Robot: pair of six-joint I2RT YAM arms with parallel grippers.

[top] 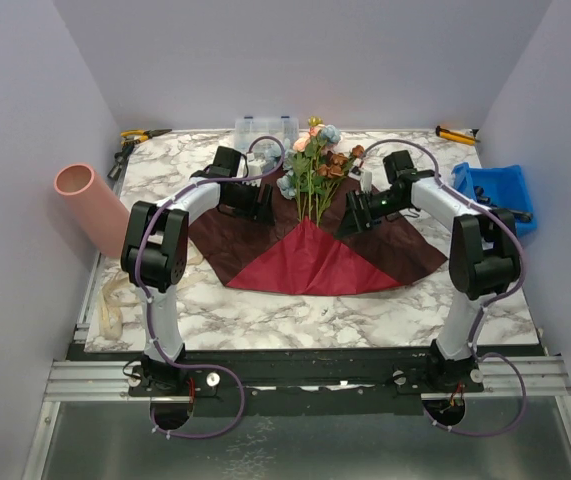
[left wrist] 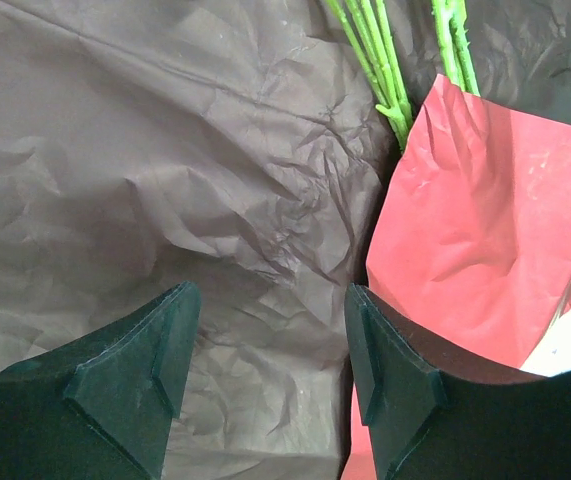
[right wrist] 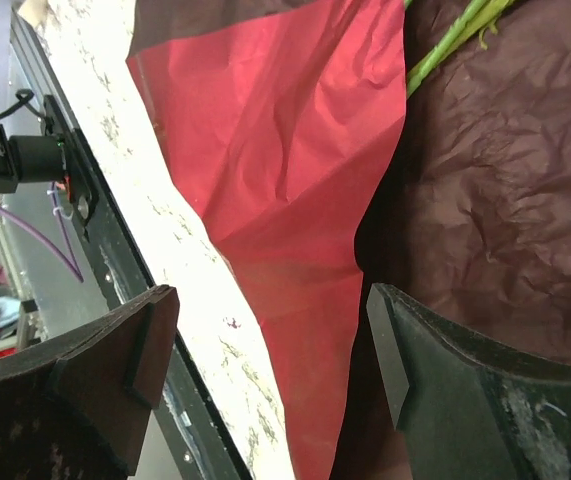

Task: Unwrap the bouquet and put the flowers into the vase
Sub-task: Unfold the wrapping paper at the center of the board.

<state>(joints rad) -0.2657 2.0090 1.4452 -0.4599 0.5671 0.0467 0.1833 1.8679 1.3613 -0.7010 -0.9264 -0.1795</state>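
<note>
The bouquet lies partly unwrapped: its dark maroon sheet [top: 235, 240] is still folded up over the stems at its near edge, showing its red side. The flowers [top: 317, 160] rest on the sheet's far end, and their green stems [left wrist: 375, 60] point toward me. My left gripper [top: 261, 203] hovers over the sheet's left half, open and empty [left wrist: 270, 345]. My right gripper [top: 353, 218] hangs over the right half, jaws wide with nothing between them [right wrist: 270, 345]. The salmon-pink vase [top: 92, 206] leans at the table's left edge, away from both grippers.
A clear plastic box [top: 265, 130] stands at the back behind the flowers. A blue bin [top: 495, 192] sits at the right edge. Yellow-handled tools lie at the back left [top: 143, 134] and back right [top: 455, 133]. A beige ribbon [top: 111, 298] trails off the left edge.
</note>
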